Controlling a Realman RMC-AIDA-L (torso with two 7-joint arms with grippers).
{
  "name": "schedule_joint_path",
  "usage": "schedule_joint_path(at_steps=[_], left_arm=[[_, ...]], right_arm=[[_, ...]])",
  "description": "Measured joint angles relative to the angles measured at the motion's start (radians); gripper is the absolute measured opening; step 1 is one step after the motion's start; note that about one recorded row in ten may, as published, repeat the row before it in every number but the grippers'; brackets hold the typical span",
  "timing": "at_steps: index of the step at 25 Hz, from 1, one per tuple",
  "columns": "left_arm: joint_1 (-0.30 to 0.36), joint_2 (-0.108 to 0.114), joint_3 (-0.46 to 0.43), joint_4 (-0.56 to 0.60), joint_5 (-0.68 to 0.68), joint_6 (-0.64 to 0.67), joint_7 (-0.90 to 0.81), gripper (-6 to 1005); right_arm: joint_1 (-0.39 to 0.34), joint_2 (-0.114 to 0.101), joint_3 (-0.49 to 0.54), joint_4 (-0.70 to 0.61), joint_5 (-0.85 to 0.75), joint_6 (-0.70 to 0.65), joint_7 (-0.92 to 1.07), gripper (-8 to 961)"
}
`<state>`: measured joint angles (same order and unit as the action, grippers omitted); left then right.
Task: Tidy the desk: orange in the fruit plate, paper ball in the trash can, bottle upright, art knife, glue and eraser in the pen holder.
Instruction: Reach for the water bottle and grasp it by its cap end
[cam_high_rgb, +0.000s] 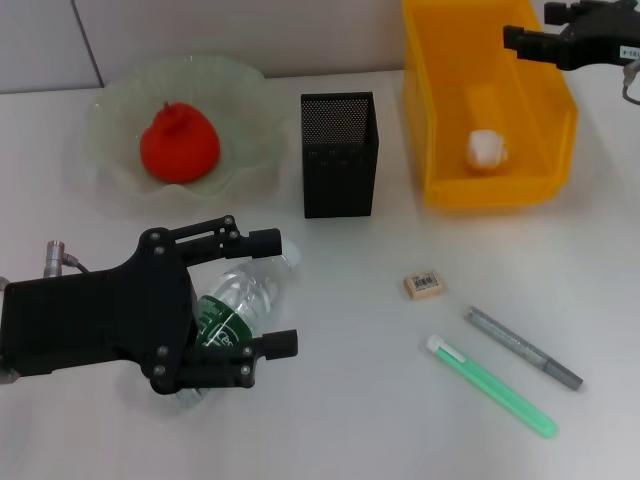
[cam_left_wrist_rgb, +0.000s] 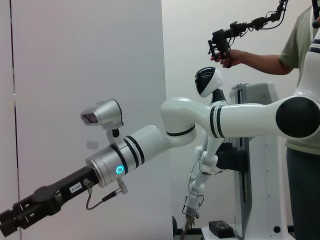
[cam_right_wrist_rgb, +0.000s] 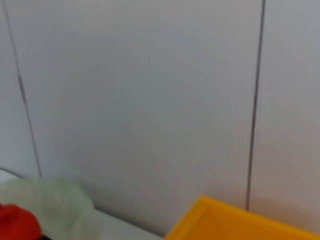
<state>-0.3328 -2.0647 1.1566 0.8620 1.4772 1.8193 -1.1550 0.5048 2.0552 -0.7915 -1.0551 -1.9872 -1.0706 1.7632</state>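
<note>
Two fingers of the left gripper (cam_high_rgb: 272, 292) are spread wide well above the bottle (cam_high_rgb: 232, 310), which lies on its side beneath them, cap end (cam_high_rgb: 283, 262) seen near the upper fingertip; there is no contact. Bottle not yet upright. Beyond the fingertips, the pen holder (cam_high_rgb: 340, 155) is seen standing, and farther off the fruit plate (cam_high_rgb: 250, 160) with the orange (cam_high_rgb: 179, 142) already in it. The paper ball (cam_high_rgb: 486, 148) is already inside the trash can (cam_high_rgb: 435, 120). The right gripper (cam_high_rgb: 515, 40) is held over the bin's far rim; its fingers are apart. Well apart from the left fingers, the eraser (cam_high_rgb: 424, 284), a grey pen-like tool (cam_high_rgb: 522, 347) and a green stick (cam_high_rgb: 490, 385) lie on the desk (cam_high_rgb: 330, 420), none yet in the holder.

Risks, as judged: round, smooth plastic may roll or squirt out as the fingers close; a grip near the label rather than mid-body may let it pivot when tipped up; a soft, part-empty bottle may crush; a tilted release may topple it toward the holder.

Writing: green label printed, unreadable; eraser label unreadable.
</note>
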Motion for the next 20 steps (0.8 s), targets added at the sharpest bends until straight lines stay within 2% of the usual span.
schedule_joint_path(at_steps=[11,20], left_arm=[[0.007,0.002,-0.009,-0.002,0.000,-0.001,0.000,758],[0.009,0.003,-0.022,-0.003,0.000,-0.011,-0.002,756]], right_arm=[[-0.099,0.006,0.003,-0.039,0.233,-0.229,-0.185,679],[-0.144,0.007,0.073,-0.037,0.235,-0.404,-0.244,677]])
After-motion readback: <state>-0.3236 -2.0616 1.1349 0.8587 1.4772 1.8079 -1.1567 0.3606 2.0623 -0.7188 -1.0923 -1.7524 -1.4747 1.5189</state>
